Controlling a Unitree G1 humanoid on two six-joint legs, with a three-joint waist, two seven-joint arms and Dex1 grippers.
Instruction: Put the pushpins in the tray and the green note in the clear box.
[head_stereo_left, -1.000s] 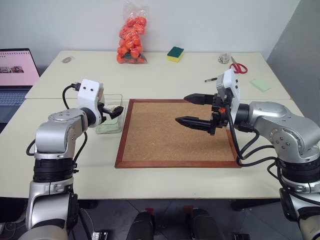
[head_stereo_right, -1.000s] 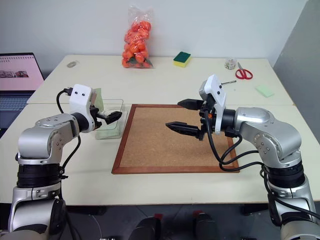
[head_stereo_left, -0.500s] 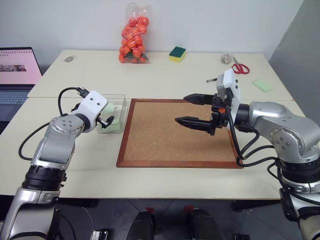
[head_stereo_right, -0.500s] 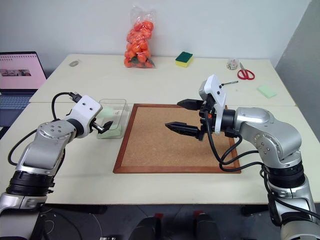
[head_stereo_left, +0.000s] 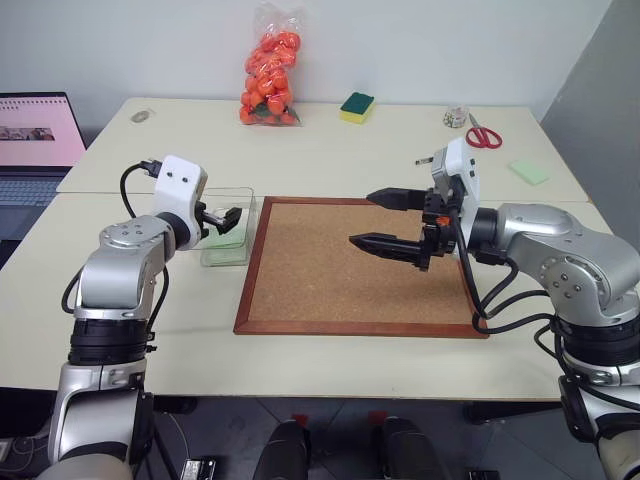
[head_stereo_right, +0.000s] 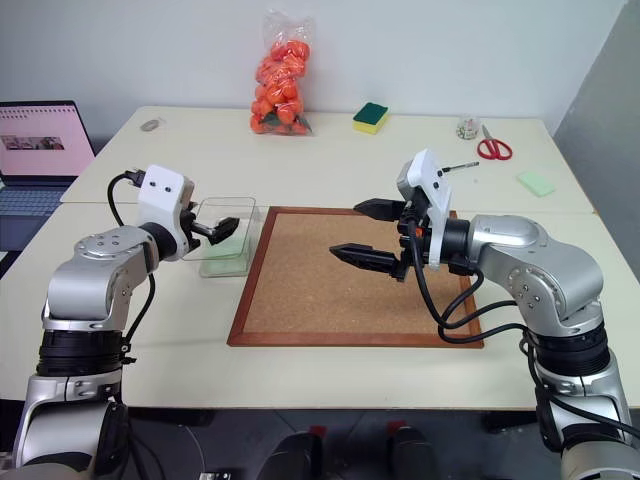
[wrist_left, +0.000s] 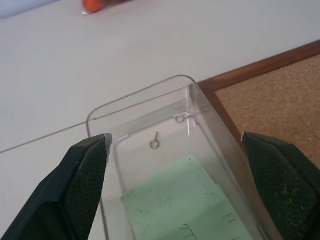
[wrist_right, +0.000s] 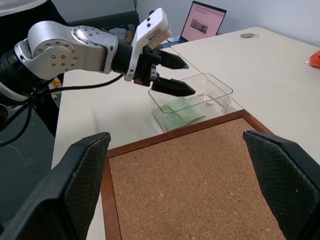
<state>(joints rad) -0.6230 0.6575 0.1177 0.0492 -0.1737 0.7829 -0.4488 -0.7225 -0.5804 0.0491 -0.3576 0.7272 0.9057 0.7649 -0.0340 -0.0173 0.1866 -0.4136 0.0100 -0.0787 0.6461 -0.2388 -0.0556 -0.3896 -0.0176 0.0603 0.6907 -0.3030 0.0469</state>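
The left gripper (wrist_right: 172, 75) hovers with fingers spread wide and empty, the green note (wrist_left: 192, 205) lying flat in the clear box (head_stereo_right: 226, 238) just below its tips. The right gripper (head_stereo_left: 390, 220) hangs over the cork board (head_stereo_left: 350, 265), fingers apart, holding nothing.

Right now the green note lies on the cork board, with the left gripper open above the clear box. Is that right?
Not quite. The green note lies inside the clear box, not on the cork board; the left wrist view shows it on the box's floor. The left gripper is indeed open above the box.
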